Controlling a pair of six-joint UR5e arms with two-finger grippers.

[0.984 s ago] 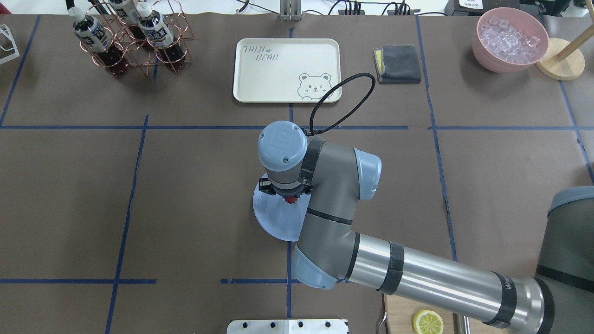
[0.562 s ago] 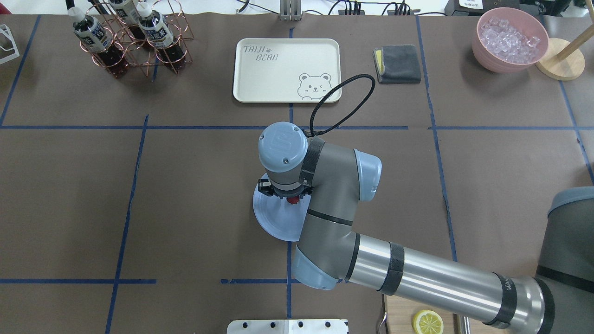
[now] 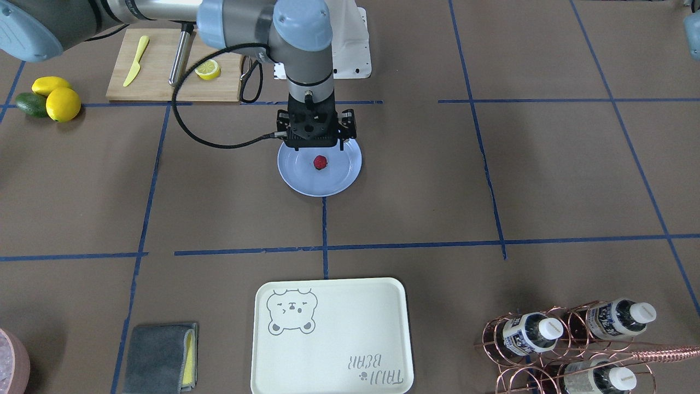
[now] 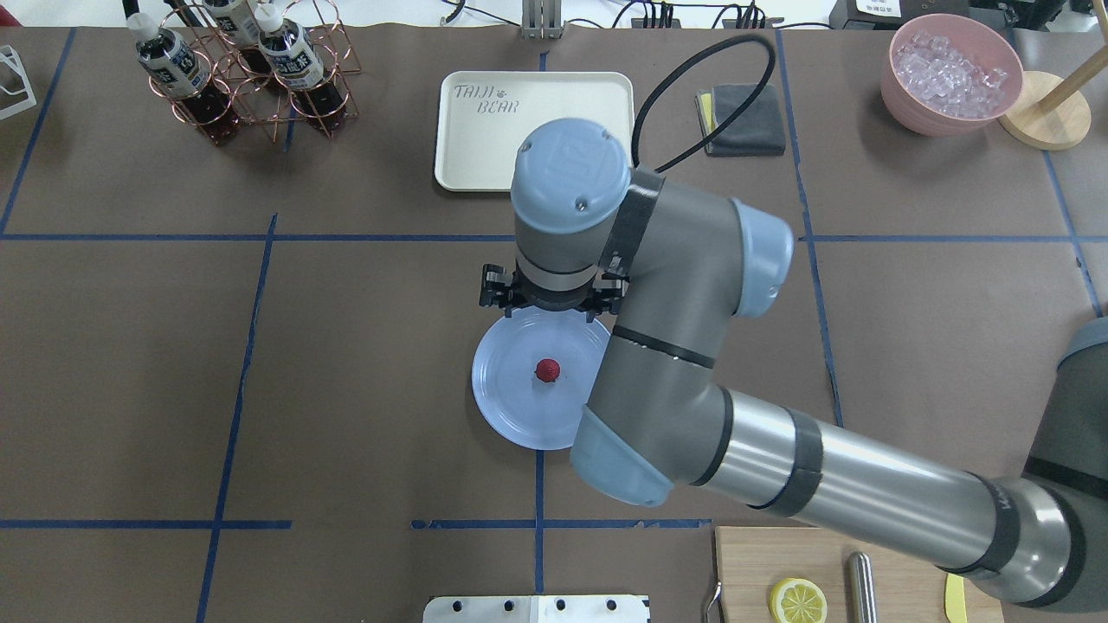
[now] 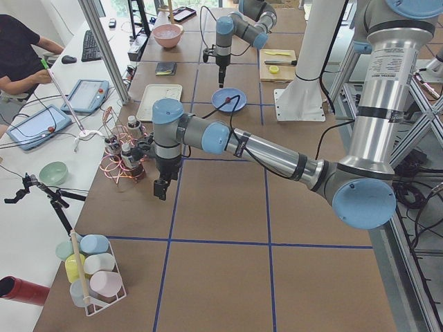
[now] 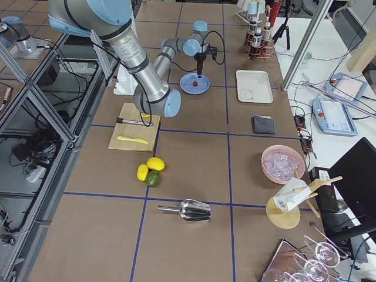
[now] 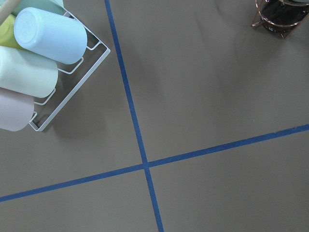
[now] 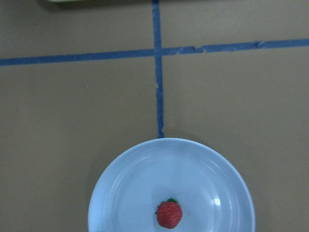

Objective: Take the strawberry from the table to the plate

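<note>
The right gripper (image 3: 316, 141) has lifted clear of the strawberry (image 4: 546, 370), which now lies loose mid-plate (image 4: 506, 400) on the table (image 4: 346, 389); the gripper's fingers are spread.

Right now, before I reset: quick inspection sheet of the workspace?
Surface: table, brown paper, blue tape grid.
Job's things: strawberry lies on plate, free of any fingers.
Clutter: bear tray, grey cloth, racked bottles, cutting board, lemons, ice bowl.
Grippers: right gripper above plate, holding nothing, open; left gripper over bare table, state unclear.
Cables: black cable loops from right wrist, off the plate.
Surroundings: person seated at side desk.
</note>
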